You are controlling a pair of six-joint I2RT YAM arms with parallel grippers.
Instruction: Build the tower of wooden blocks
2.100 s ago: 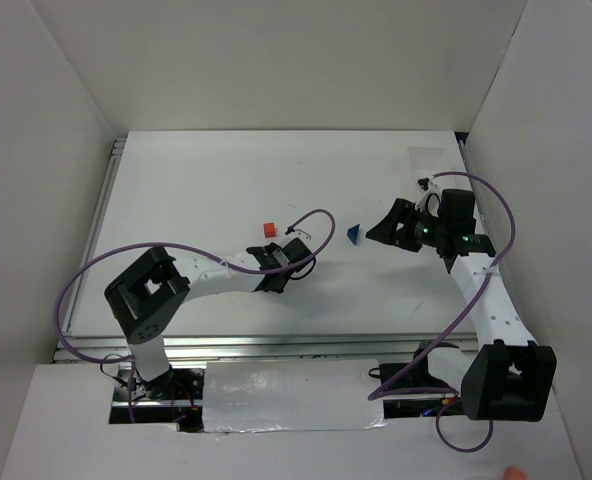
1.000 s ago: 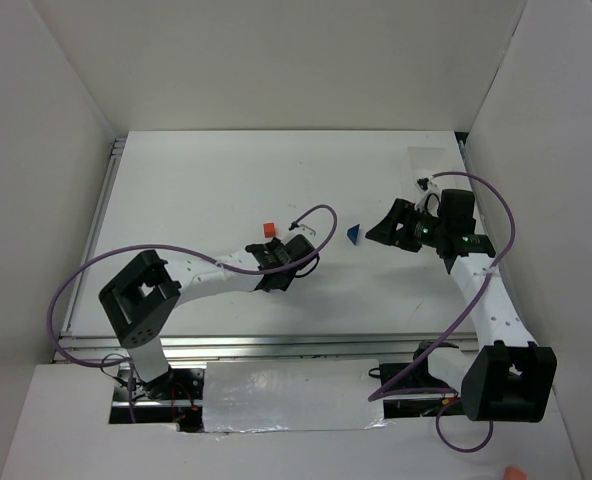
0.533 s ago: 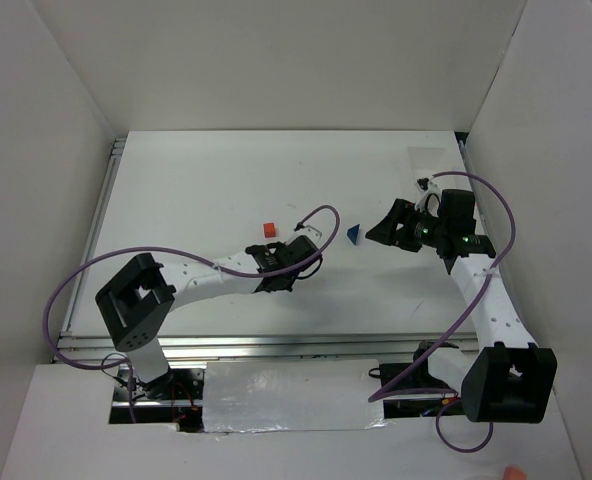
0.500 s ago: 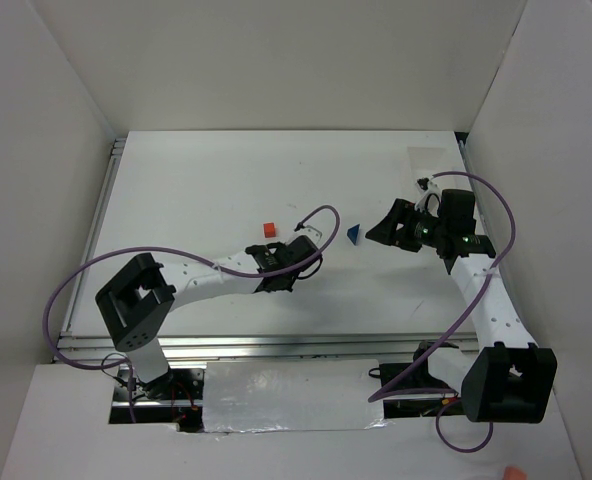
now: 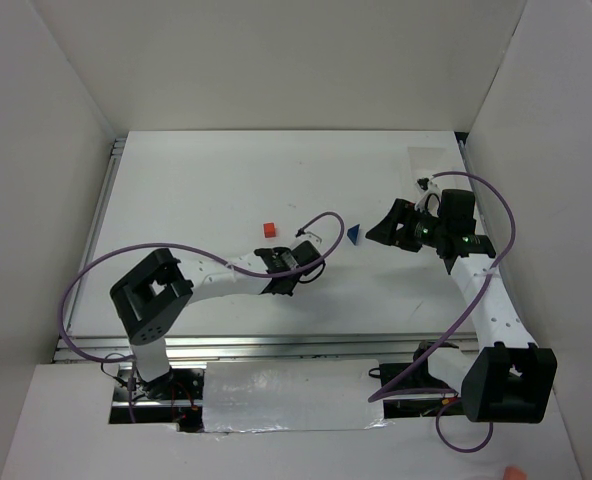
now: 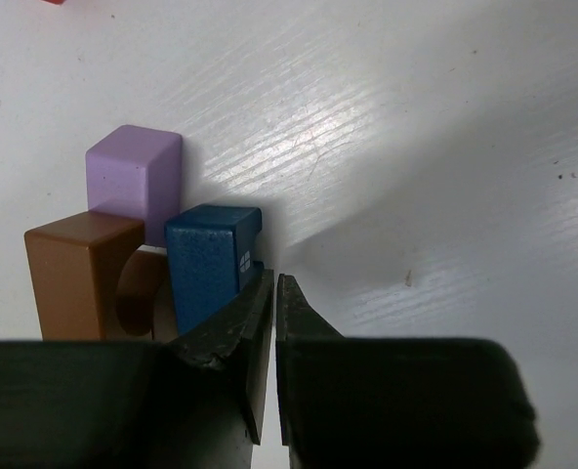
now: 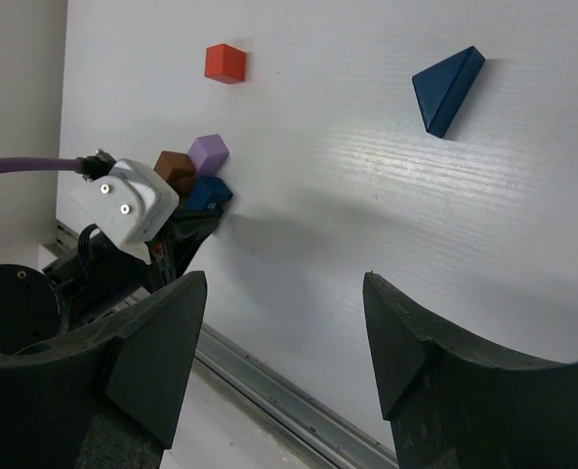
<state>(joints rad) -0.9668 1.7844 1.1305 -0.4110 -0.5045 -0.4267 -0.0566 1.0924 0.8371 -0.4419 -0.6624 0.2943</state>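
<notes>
The wood block tower shows in the left wrist view as a tight cluster on the table: a pale purple cube, a brown arch block and a dark blue block. My left gripper is shut with nothing between its fingers, and its left finger lies against the blue block's right side. The right wrist view has the same cluster, a red cube and a blue triangle lying apart. My right gripper hangs open and empty above the table, right of the triangle.
In the top view, the red cube lies just up-left of the left gripper, which hides the cluster. A clear tray lies at the far right corner. White walls enclose the table on three sides.
The left gripper has gone from partly open to shut beside the blue block, and its arm has shifted a little to the right. The right arm has not moved.
</notes>
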